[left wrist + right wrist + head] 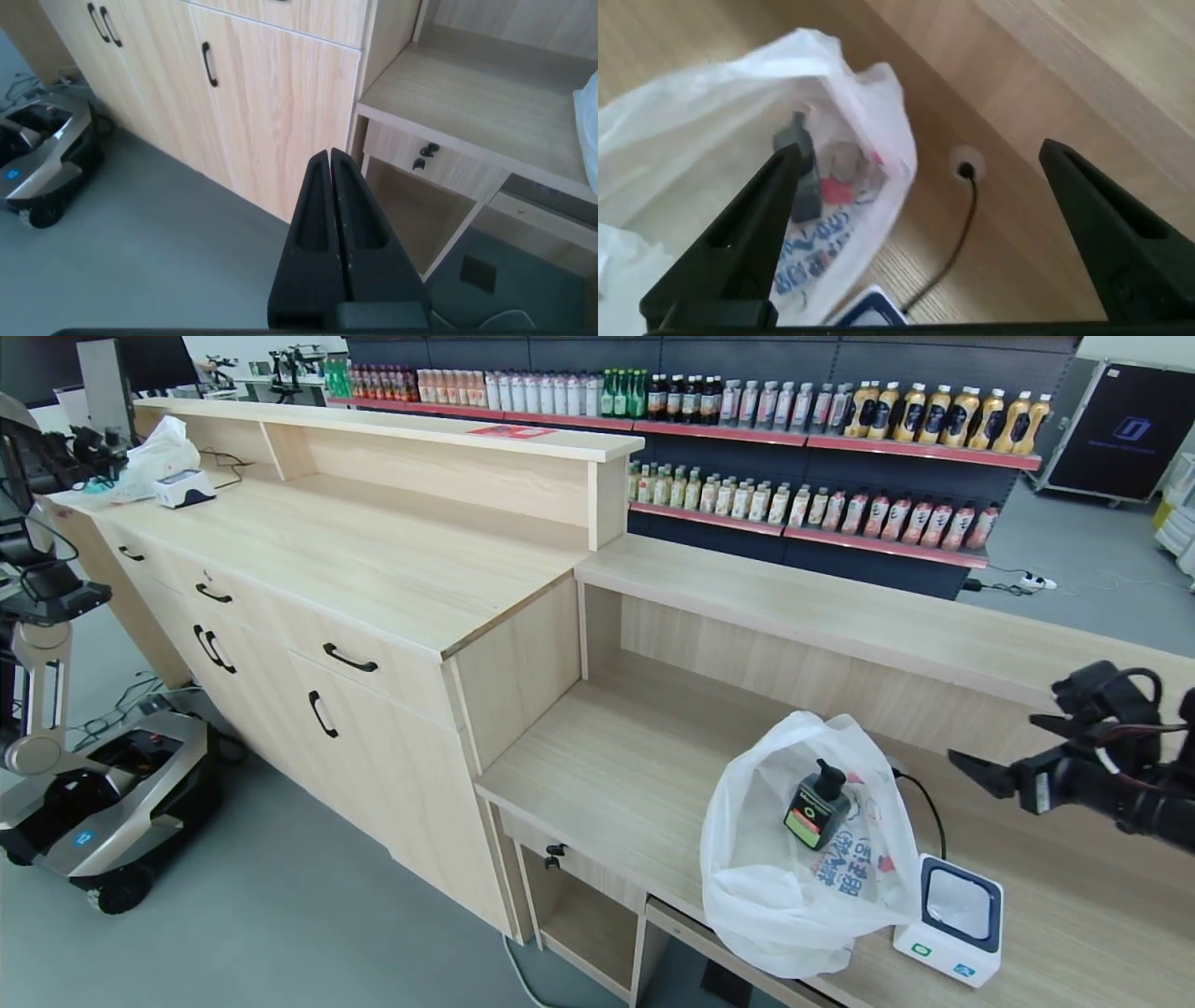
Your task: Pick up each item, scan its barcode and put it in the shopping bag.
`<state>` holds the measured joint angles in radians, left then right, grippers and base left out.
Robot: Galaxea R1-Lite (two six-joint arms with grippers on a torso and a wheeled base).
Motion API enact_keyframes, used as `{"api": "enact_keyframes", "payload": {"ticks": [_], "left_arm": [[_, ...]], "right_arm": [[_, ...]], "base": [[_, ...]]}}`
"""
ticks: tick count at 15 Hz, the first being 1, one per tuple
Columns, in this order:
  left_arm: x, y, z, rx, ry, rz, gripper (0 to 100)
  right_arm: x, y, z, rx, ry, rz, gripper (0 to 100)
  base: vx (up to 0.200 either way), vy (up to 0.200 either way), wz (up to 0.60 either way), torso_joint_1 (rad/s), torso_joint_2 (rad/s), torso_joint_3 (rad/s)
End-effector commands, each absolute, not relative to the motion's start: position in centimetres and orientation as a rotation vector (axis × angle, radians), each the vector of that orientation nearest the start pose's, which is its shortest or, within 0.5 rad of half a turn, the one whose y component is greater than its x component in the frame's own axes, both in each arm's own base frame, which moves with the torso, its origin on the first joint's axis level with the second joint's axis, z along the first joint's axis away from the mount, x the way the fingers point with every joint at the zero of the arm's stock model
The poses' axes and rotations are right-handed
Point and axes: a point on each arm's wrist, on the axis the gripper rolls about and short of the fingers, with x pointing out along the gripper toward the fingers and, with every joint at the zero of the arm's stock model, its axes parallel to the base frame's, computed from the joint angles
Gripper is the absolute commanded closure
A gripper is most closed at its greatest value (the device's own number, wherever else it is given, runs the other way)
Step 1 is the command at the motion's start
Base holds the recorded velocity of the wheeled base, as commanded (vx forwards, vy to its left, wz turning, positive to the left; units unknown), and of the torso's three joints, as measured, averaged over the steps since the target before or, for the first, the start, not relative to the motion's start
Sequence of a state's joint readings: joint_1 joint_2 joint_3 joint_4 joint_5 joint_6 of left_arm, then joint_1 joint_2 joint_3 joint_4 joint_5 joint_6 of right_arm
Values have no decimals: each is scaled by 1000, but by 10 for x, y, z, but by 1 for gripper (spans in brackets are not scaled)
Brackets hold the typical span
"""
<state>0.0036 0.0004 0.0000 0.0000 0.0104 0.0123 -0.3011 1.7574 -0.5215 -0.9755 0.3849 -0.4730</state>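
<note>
- my right gripper [991, 739] hangs over the low wooden counter [607, 775], to the right of the shopping bag [794, 896]. its claw is spread wide, with nothing between the fingers.
- through the right wrist camera i see its two black fingers [729, 252] well apart, with the bag's [710, 140] open mouth below them.
- the shopping bag is thin white plastic with red and blue print. it sits slumped at the counter's front edge, mouth facing up.
- a dark pump bottle [816, 810] with a black pump head stands upright inside the bag, in plain sight through the opening.
- the white barcode scanner [950, 919] stands just to the right of the bag, and the plastic touches its side.
- a black cable [924, 803] runs from behind the scanner to a hole in the countertop [965, 170] near the back panel.
- my left gripper [332, 168] has its claw pressed shut on nothing. it hangs over the grey floor [140, 252], in front of the cabinet doors [280, 103].
- across the aisle behind the counter, shelves of bottled drinks [840, 415] line the wall.
</note>
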Motion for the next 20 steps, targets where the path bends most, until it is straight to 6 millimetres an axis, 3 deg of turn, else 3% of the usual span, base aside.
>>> {"api": "enact_keyframes", "payload": {"ticks": [1, 4, 8, 10, 11, 14, 17, 20], "left_arm": [[-23, 0, 75, 12, 0, 15, 100], [-23, 0, 75, 12, 0, 15, 100], [-23, 0, 75, 12, 0, 15, 100], [-23, 0, 75, 12, 0, 15, 100], [-23, 0, 75, 12, 0, 15, 100], [-23, 0, 75, 12, 0, 15, 100], [-23, 0, 75, 12, 0, 15, 100], [-23, 0, 75, 12, 0, 15, 100]], "right_arm": [[222, -103, 159, -425, 219, -44, 0], [166, -125, 168, -354, 356, -240, 0], [130, -138, 152, -223, 625, -459, 0], [129, -145, 144, -164, 668, -479, 0], [131, -154, 130, -92, 723, -479, 0], [137, -174, 104, -4, 704, -320, 0], [139, -193, 87, -119, 645, -164, 0], [145, -202, 74, -141, 639, -146, 0]], "base": [[0, 0, -600, 2, 7, 2], [0, 0, -600, -4, 2, 7], [0, 0, -600, 5, 1, 7], [0, 0, 0, 0, 0, 0], [0, 0, 0, 0, 0, 0], [0, 0, 0, 0, 0, 0], [0, 0, 0, 0, 0, 0], [0, 0, 0, 0, 0, 0]]}}
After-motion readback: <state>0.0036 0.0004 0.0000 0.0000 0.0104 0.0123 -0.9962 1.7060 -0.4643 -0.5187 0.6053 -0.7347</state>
